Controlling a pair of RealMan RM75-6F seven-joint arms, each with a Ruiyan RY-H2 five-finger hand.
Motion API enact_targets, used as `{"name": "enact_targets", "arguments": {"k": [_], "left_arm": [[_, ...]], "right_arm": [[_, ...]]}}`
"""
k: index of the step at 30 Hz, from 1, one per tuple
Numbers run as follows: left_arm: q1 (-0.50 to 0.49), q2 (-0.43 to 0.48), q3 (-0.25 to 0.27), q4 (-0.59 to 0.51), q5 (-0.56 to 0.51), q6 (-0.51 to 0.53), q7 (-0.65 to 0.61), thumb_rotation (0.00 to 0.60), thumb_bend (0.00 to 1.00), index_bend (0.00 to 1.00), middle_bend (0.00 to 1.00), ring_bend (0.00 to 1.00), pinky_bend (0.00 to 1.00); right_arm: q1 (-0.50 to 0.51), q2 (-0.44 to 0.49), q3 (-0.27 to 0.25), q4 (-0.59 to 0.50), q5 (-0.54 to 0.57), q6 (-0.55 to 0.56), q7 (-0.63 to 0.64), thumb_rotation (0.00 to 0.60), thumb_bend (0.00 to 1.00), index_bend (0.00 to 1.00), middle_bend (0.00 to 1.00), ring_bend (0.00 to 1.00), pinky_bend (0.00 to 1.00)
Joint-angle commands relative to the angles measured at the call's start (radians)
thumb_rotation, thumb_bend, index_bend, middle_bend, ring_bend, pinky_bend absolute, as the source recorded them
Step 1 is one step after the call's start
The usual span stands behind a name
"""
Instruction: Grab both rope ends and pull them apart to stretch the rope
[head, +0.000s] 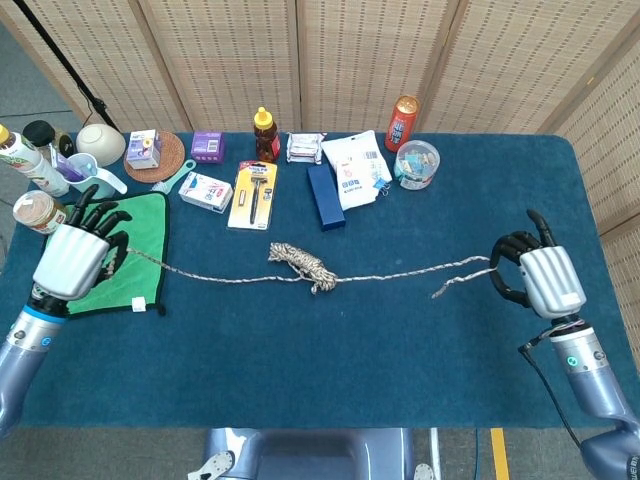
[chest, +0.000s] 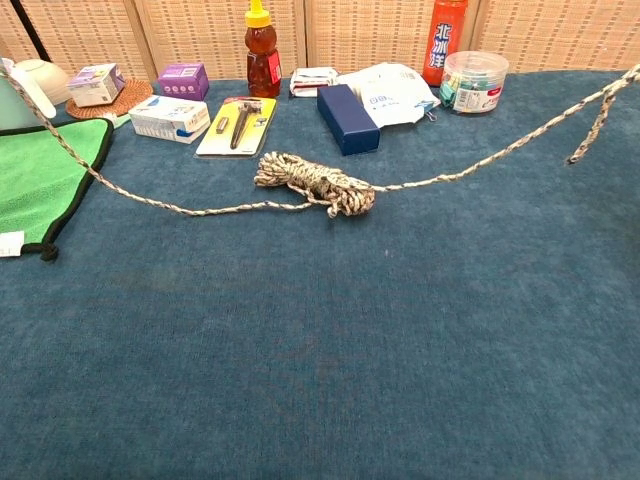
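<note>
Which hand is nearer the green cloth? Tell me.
Left. The left hand hangs over the green cloth at the table's left end, holding a rope end. The right hand holds the other end, far across the table.

- The near half of the blue table (head: 300, 360) is bare cloth, open for a hand to pass from side to side.
- A rope (head: 400, 270) sags across the middle, its tangled bundle (head: 300, 265) lying on the cloth near the centre.
- Along the far edge stands a row of obstacles: a honey bottle (head: 265, 133), a dark blue box (head: 325, 196), a red can (head: 402, 122) and a clear tub (head: 417, 164).
- A green cloth (head: 135, 250) covers the left end, with cups and bottles crowded just behind it.
</note>
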Motion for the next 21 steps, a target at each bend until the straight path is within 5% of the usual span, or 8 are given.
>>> {"name": "enact_targets", "arguments": {"k": [1, 8, 10, 12, 15, 21], "left_arm": [[-0.039, -0.027, 0.006, -0.075, 0.041, -0.032, 0.057, 0.600, 0.57, 0.82, 0.35, 0.21, 0.01], [-0.075, -0.070, 0.003, -0.173, 0.028, -0.106, 0.133, 0.600, 0.54, 0.72, 0.29, 0.15, 0.01], [-0.083, -0.083, 0.007, -0.193, 0.021, -0.131, 0.158, 0.600, 0.51, 0.62, 0.24, 0.12, 0.01], [-0.087, -0.083, 0.011, -0.225, -0.005, -0.172, 0.204, 0.600, 0.42, 0.35, 0.10, 0.04, 0.01], [-0.092, -0.073, 0.009, -0.279, -0.053, -0.222, 0.259, 0.600, 0.25, 0.02, 0.00, 0.00, 0.00], [-0.093, -0.051, 0.005, -0.329, -0.103, -0.262, 0.287, 0.581, 0.08, 0.00, 0.00, 0.00, 0.00]], "right_arm": [[0.012, 0.008, -0.002, -0.070, -0.003, -0.029, 0.046, 0.600, 0.45, 0.72, 0.45, 0.35, 0.04], [0.036, 0.000, -0.014, -0.132, -0.016, -0.080, 0.063, 0.600, 0.45, 0.69, 0.44, 0.33, 0.04], [0.044, -0.007, -0.021, -0.141, -0.017, -0.102, 0.065, 0.600, 0.45, 0.65, 0.42, 0.30, 0.03], [0.053, -0.006, -0.031, -0.149, -0.023, -0.125, 0.060, 0.600, 0.45, 0.60, 0.39, 0.27, 0.02], [0.063, 0.007, -0.046, -0.158, -0.027, -0.161, 0.040, 0.600, 0.45, 0.42, 0.28, 0.18, 0.00], [0.070, 0.039, -0.056, -0.180, -0.009, -0.203, 0.016, 0.600, 0.45, 0.06, 0.01, 0.00, 0.00]]}}
